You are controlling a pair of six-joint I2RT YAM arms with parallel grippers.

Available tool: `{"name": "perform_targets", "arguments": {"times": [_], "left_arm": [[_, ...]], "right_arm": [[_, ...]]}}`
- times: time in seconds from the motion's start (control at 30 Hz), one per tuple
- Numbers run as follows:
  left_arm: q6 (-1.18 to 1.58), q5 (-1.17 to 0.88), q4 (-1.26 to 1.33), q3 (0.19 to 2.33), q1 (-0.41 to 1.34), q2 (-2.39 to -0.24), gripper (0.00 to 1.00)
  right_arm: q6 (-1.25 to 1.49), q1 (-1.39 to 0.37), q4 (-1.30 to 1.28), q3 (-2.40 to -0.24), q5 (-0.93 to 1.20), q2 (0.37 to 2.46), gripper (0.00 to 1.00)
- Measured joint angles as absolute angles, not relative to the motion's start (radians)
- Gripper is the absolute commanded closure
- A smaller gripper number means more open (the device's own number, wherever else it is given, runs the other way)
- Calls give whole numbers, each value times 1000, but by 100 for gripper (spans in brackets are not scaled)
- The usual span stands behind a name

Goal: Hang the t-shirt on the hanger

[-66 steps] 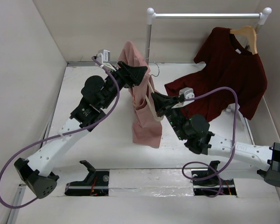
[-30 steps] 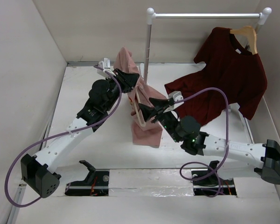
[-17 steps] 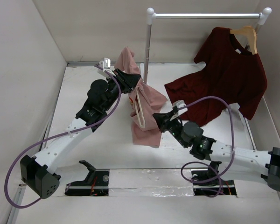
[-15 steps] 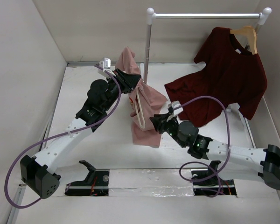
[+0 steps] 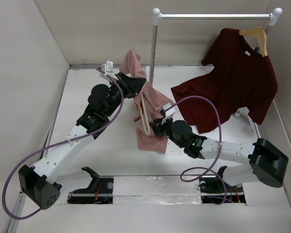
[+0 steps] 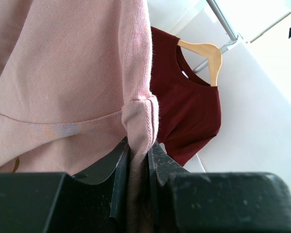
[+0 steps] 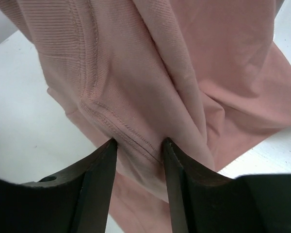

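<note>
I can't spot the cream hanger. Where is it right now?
Top view, centre: the hanger hangs against the t-shirt, below the left gripper and just left of the right gripper.

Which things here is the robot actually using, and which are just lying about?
In use: salmon-pink t-shirt, pale cream hanger, left gripper pinching the shirt, right gripper.
Lying about: maroon t-shirt, wooden hanger, clothes rail.

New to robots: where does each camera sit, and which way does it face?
Top: above and behind, looking down at the table; both arms show.
Left wrist: on its arm, facing the left gripper, shut on the t-shirt.
Right wrist: likewise, facing the open right gripper astride a t-shirt fold.
All share the t-shirt.
</note>
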State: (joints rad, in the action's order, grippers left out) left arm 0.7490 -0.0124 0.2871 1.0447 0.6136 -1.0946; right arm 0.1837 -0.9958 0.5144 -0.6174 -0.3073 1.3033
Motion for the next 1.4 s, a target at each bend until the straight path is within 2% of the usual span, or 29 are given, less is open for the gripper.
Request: {"name": "perform_targets", "arguments": {"times": [0.07,0.1,0.3,0.6,0.87,1.13,1.4], "left_arm": [[749,-12,287,1045,614,-1094,100],[749,-12,287,1045,614,-1094,100],[741,-11,296,1044,605,-1095,100],[699,32,370,1091,600,-1201,100],[660,74,377,1151,598,-1286,100],[629,100,458,1144,598,-1312,100],[649,102,554,1080,593,-1332,100]], "right_arm": [[171,-996,528,-624,-306,1320,97],[171,-996,531,-626,-307,1323,100],[207,-1042,525,-615,-310,1290,100],[374,-1165,458,-442,-295,1091,100],[454,-1225,317,-434,-259,937,100],[469,-1245,70,-551,-237,786,100],[418,-1253,-135,-852,-207,880,100]]}}
